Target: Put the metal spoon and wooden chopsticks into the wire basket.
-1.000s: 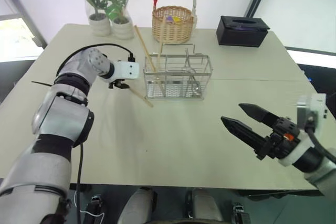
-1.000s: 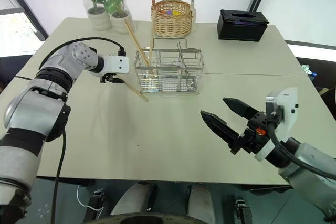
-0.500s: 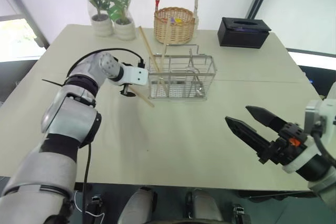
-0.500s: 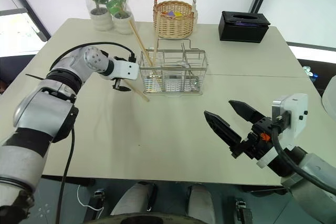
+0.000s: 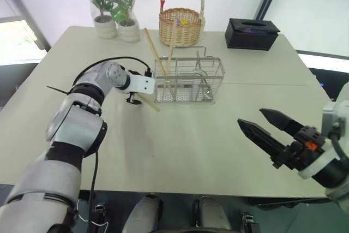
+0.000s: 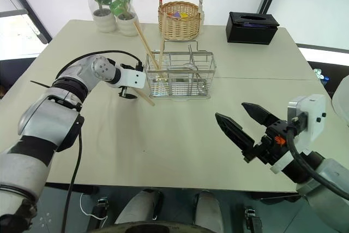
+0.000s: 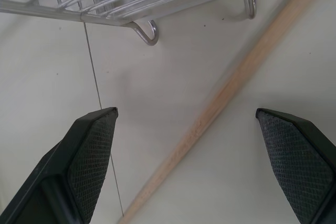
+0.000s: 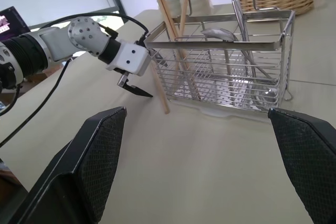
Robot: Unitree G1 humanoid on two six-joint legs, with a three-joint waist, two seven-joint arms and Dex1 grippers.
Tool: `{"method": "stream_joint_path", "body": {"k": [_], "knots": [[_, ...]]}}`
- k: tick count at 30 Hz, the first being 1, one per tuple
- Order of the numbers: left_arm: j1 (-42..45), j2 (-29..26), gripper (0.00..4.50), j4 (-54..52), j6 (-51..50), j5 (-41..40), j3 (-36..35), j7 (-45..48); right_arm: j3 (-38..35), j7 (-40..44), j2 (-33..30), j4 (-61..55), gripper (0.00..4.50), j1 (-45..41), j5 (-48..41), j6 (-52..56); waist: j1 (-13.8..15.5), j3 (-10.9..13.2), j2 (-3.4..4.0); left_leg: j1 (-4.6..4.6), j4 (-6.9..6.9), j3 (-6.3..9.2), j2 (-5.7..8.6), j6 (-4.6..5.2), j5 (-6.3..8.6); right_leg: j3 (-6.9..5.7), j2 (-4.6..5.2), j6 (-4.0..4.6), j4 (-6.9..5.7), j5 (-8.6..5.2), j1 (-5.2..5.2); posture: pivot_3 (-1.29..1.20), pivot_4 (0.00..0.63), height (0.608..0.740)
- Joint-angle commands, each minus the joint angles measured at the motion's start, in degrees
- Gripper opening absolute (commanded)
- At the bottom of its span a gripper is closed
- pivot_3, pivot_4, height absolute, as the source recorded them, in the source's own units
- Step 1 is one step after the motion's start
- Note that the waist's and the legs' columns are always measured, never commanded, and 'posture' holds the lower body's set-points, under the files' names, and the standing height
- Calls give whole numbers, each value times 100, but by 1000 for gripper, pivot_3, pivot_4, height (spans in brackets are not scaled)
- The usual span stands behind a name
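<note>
A wide pale counter (image 5: 180, 151) carries everything. At its far edge stand two potted plants (image 5: 112, 4) in clear sleeves, a round wicker basket (image 5: 180, 23) with a tall hoop handle, and a black tissue box (image 5: 252, 33), all well behind the work area. The wire basket (image 5: 188, 80) sits mid-counter, in front of the wicker one. Two wooden chopsticks (image 5: 154, 53) stand tilted in its left compartment, their tops leaning out to the left and back. A loose chopstick (image 5: 147, 102) lies on the counter just beside the basket's left front corner. The metal spoon (image 8: 220, 34) rests inside the basket, bowl up near the rim, handle down among other metal utensils.

The left claw (image 5: 132, 100) hangs over the loose chopstick, fingers spread wide and holding nothing. The right claw (image 5: 264, 128) hovers above the near right part of the counter, well apart from the basket, jaws wide and empty.

The left wrist view shows the loose chopstick (image 7: 231, 85) running diagonally between the two spread fingers (image 7: 89, 150), touching neither, with the basket's wire feet (image 7: 147, 30) just beyond. The right wrist view looks through the basket's side and shows the spoon bowl clearly, which the head views blur among the wires.
</note>
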State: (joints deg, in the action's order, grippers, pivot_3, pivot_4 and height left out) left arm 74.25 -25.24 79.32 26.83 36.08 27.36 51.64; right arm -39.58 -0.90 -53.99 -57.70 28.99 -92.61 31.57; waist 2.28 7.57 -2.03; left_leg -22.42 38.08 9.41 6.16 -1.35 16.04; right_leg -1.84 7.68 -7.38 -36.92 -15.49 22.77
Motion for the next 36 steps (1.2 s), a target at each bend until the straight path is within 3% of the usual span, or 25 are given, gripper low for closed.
{"method": "stream_joint_path", "body": {"k": [1, 13, 17, 25, 28, 30, 33, 36], "knots": [[-28, -34, 4454, -25, -41, 86, 47, -156, -153, -67, -56, -177, 4497, -38, -93, -158, 0, 0, 0, 0, 0, 0, 0, 0, 0, 0, 0, 0, 0, 0, 0, 0, 150, 655], [-36, -36, 4454, -5, -743, -211, -242, 701, -131, -112, -1, -162, 4497, 7, -25, -174, -16, -10, 12, 6, 0, -1, -1, 1, 1, 1, 0, 0, 0, -1, -5, 0, 150, 655], [11, -326, 4454, -81, -591, -466, -476, 1156, 356, 86, -44, 139, 4497, -486, 342, -145, -42, -5, 9, 4, 0, -2, -3, 1, 1, 0, -2, 1, 0, 0, 0, 0, 150, 655], [53, -997, 4454, -320, -414, -1407, -1213, 2945, 1403, 627, 36, 946, 4497, -1761, 1056, -5, -52, 2, 10, -3, -3, -2, 0, 1, 1, -4, -3, 2, 1, 0, 8, 0, 150, 655], [272, -910, 4454, -273, -1887, -2134, -1959, 2687, 1591, 792, 96, 1083, 4497, -2068, 1237, 19, -4, 4, 7, -6, -3, 0, 4, 2, 1, -5, -6, 2, 0, 0, 9, 0, 150, 655], [423, -775, 4454, -253, -3048, -2494, -2425, 1646, 1647, 839, 164, 1126, 4497, -2169, 1295, 31, 3, 4, 3, -8, -2, 3, 5, 3, 1, -9, -10, 1, -1, -1, 10, 0, 150, 655], [605, -582, 4454, -399, -4300, -2935, -2917, 799, 1680, 970, 274, 1121, 4497, -2110, 1461, 49, -17, 4, 0, -5, -1, 8, 8, 4, 1, -10, -13, -6, -4, -4, 6, 0, 150, 655], [640, -458, 4454, -653, -5004, -3155, -3087, 581, 1668, 1072, 350, 1137, 4497, -2071, 1580, 65, -59, 4, 2, -3, -2, 7, 6, 4, 1, -9, -16, -8, -9, -5, 8, 0, 150, 655]]}}
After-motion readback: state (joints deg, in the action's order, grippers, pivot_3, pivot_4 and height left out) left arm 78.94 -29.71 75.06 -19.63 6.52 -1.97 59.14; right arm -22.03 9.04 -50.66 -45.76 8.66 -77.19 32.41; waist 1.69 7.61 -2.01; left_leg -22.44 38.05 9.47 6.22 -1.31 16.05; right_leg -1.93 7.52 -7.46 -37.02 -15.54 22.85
